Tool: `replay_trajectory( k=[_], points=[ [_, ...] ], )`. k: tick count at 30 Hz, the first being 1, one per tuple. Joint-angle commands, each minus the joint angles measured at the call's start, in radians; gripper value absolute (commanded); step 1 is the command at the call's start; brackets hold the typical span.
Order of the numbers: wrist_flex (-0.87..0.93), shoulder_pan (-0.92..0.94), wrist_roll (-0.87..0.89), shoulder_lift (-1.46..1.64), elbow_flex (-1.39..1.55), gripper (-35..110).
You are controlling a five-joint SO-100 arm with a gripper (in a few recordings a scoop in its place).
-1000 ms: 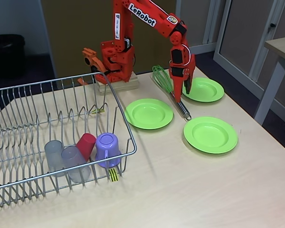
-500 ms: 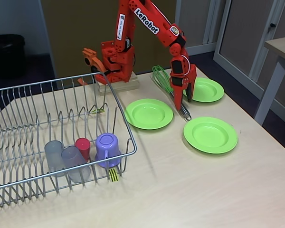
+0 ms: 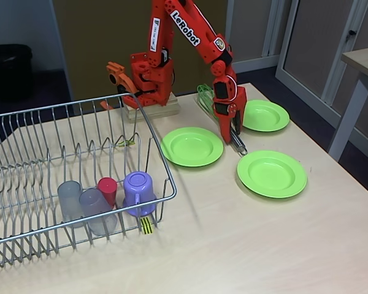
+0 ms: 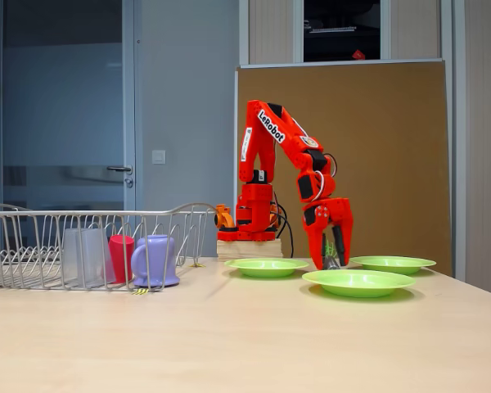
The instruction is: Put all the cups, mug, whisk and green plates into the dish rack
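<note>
near the front edge the rack (image 3: 24,245) carries a yellow-black striped tag (image 3: 146,225). inside its front right corner stand two grey cups (image 3: 69,199) (image 3: 97,210), a red cup (image 3: 107,190) and the purple mug (image 3: 138,191), all mouth down. right of the rack three green plates lie flat on the table (image 3: 245,245): the nearest one (image 3: 272,173), one beside the rack (image 3: 192,146), and the farthest (image 3: 265,115). between them lies the whisk (image 3: 207,98), handle pointing forward. the gripper (image 3: 231,136) is down on that handle, fingers (image 4: 342,237) spread to either side of it. the red arm (image 3: 184,24) reads "lerobot" in black on white.
</note>
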Motion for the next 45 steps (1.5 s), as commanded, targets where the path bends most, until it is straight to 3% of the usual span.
replay_trajectory(
  k=[1, 7, 21, 32, 40, 45],
  points=[
    [-0.012, 0.018, -0.034, 0.04, 0.025, 3],
    [-0.041, 0.052, -0.112, 0.091, 0.066, 0],
    [0.293, 0.064, -0.225, 0.252, -0.15, 0],
    [0.635, 0.158, -0.495, 0.275, -0.577, 0],
    [0.762, 0.222, -0.676, 0.284, -0.784, 0],
    [0.85, 0.276, -0.893, 0.265, -0.971, 0]
  ],
)
